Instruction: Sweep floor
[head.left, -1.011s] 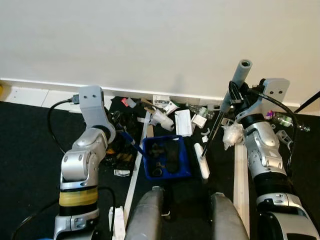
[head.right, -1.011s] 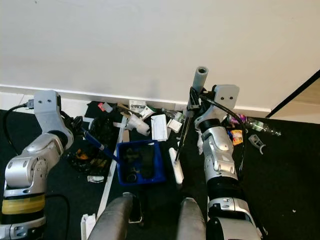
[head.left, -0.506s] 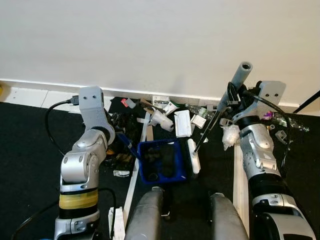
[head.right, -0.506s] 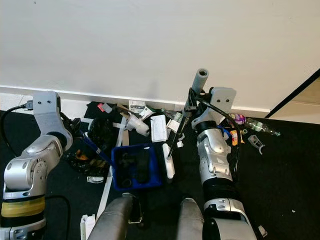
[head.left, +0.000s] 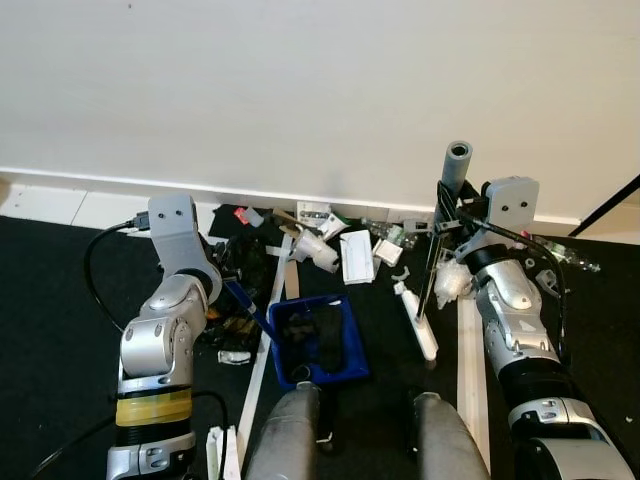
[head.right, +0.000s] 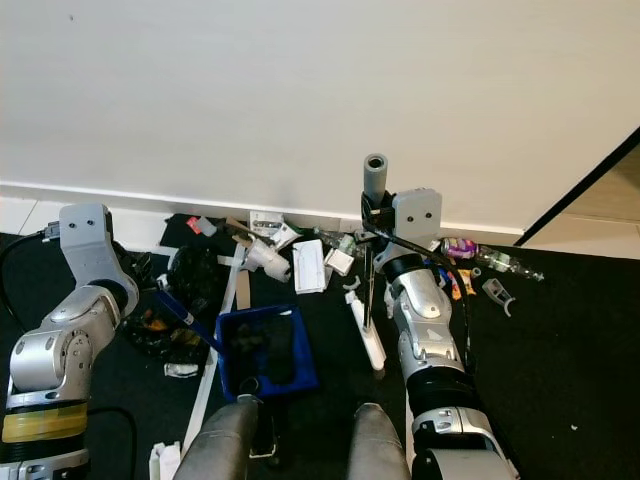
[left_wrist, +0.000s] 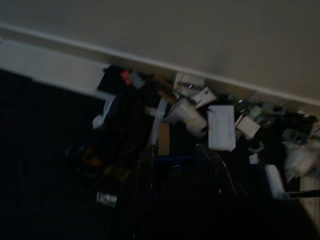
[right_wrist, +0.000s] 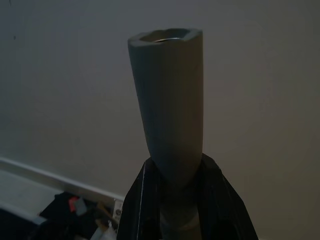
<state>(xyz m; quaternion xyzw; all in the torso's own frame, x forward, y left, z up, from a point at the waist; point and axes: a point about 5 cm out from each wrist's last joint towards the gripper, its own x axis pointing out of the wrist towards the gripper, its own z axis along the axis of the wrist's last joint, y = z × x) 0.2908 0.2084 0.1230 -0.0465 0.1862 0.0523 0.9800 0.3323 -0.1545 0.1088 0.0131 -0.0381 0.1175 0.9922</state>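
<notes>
A blue dustpan (head.left: 318, 340) lies on the black floor with dark scraps in it. Its blue handle (head.left: 245, 303) runs up into my left gripper (head.left: 231, 287), which is shut on it. In the left wrist view the dark fingers (left_wrist: 145, 185) flank the dim pan. My right gripper (head.left: 445, 215) is shut on the broom's grey handle (right_wrist: 170, 110), held nearly upright near the wall. The white broom head (head.left: 420, 322) rests on the floor to the right of the dustpan, apart from it.
Litter lies along the white baseboard (head.left: 80, 205): a white cup (head.left: 318, 250), a white box (head.left: 356, 256), a black bag (head.left: 245, 265), clear plastic (head.left: 450, 285), a bottle (head.left: 575, 262). Two white wooden strips (head.left: 268, 335) (head.left: 468, 360) lie on the floor. My legs (head.left: 290, 440) are below.
Half a second ago the broom head was against the dustpan's right side; it has swung back to the right and the handle stands more upright. The camera has shifted slightly.
</notes>
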